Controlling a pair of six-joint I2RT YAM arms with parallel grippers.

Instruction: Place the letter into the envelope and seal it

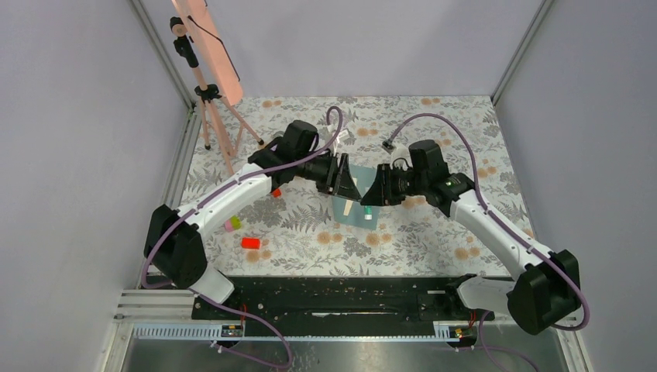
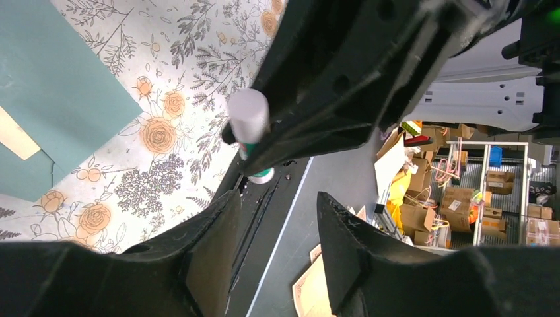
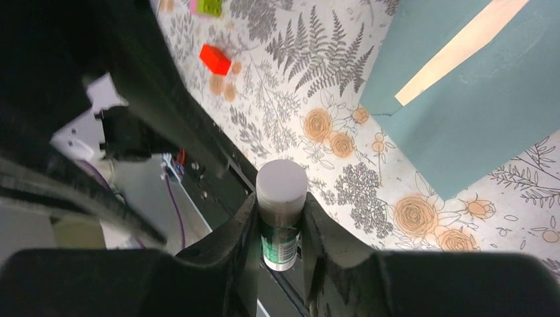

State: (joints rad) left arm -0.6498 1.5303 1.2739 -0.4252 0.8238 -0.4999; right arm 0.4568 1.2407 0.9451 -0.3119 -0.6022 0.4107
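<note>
Right gripper (image 3: 280, 214) clamps a glue stick (image 3: 282, 188) near the envelope (image 3: 475, 112), apparently for sealing. Left gripper (image 2: 277, 208) stands open, empty.

Count of items in view:
- arms, 2: left arm (image 1: 225, 198), right arm (image 1: 496, 225)
- tools, 2, one per arm: left tool (image 2: 274, 231), right tool (image 3: 280, 228)
- envelope (image 3: 475, 112), 1, teal
- letter (image 3: 462, 49), 1, tan
- glue stick (image 3: 281, 188), 1
- red blocks, 2: one larger (image 1: 250, 242), one smaller, tucked beside the left arm (image 1: 276, 193)
- pink-and-green block (image 1: 232, 224), 1
- tripod (image 1: 208, 108), 1, carrying 1 pink panel (image 1: 208, 39)
- surface (image 1: 434, 232), 1
</note>
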